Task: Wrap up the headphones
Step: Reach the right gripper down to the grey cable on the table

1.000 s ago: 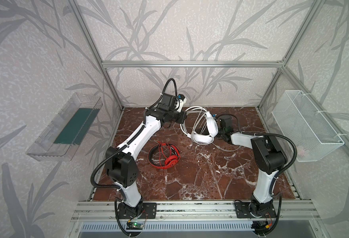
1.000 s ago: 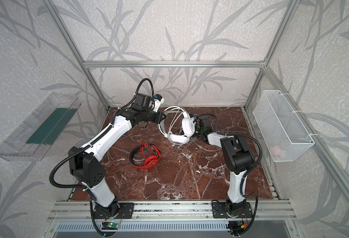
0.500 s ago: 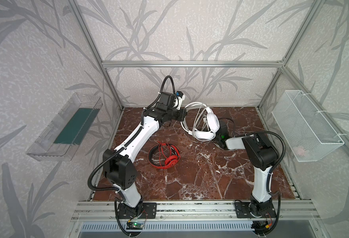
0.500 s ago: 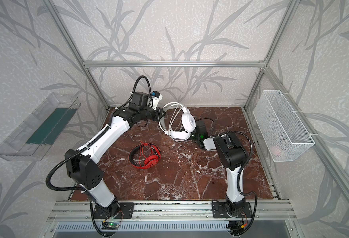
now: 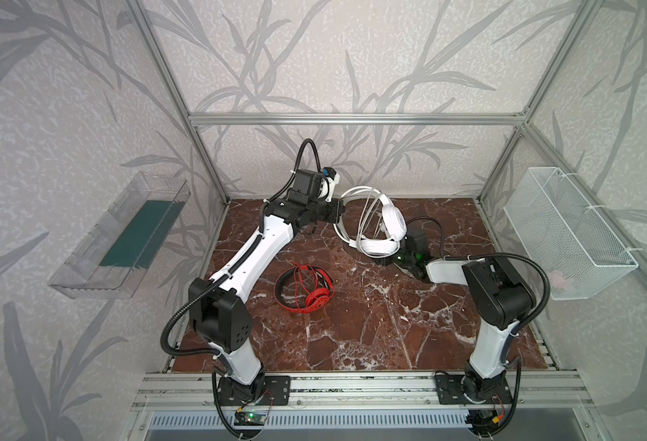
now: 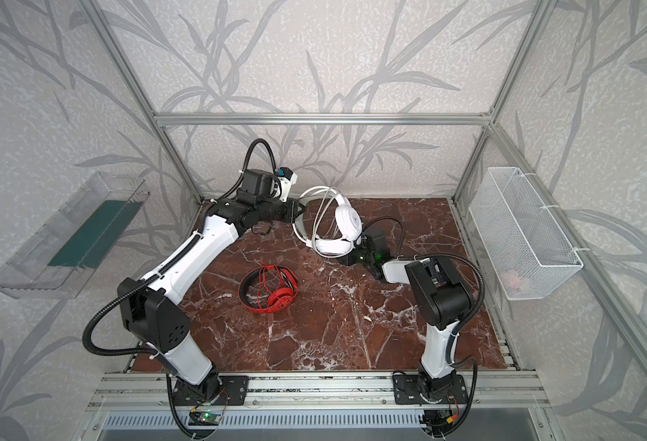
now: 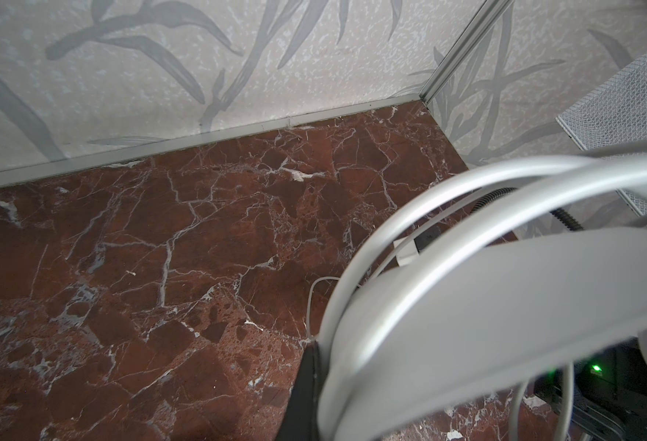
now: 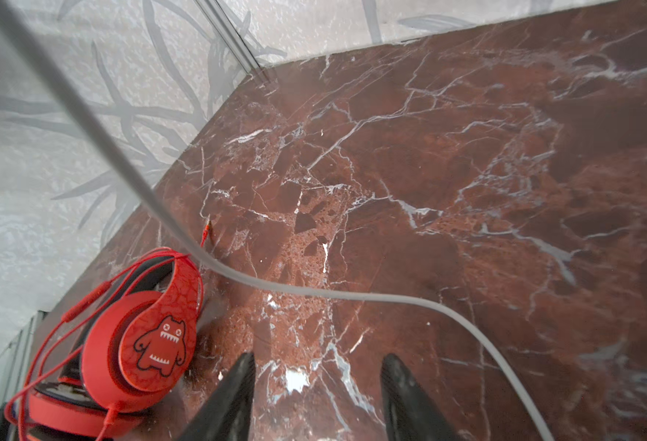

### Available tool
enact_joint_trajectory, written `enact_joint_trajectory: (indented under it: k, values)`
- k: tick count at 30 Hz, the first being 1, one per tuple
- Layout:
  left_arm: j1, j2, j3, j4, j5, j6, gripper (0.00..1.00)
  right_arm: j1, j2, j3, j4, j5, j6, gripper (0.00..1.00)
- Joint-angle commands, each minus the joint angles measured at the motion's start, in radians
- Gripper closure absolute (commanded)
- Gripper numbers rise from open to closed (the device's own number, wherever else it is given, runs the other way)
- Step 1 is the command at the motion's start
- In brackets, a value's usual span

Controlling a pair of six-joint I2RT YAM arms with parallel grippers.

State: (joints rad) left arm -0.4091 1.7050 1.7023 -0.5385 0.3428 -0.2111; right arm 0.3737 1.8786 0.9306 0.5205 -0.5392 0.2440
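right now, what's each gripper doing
left gripper: closed on the white headphones, gripping the headband.
right gripper: open, holding nothing.

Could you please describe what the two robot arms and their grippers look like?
The left arm and right arm both have white shells, black joint housings and black corrugated cable hoses looping outside. The right gripper has tapered black fingers; a green light glows near its wrist.
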Motion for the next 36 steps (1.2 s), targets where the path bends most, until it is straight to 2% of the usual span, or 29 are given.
enact_joint_trajectory:
  k: [1,7,16,26,36]
  values:
    - [0.005,-0.069,0.074,0.047,0.022,-0.056,1.00,0.004,-0.022,0.047,-0.205,0.071,-0.159,0.45]
    - [0.006,-0.073,0.105,0.019,0.022,-0.059,1.00,0.003,0.015,0.123,-0.334,0.131,-0.221,0.44]
    - [0.006,-0.087,0.112,0.013,0.022,-0.066,1.00,0.004,0.080,0.195,-0.376,0.224,-0.209,0.43]
    - [0.006,-0.082,0.128,0.006,0.013,-0.068,1.00,0.017,0.144,0.241,-0.410,0.186,-0.193,0.45]
    - [0.006,-0.081,0.145,-0.020,0.003,-0.065,1.00,0.017,0.171,0.267,-0.444,0.251,-0.161,0.49]
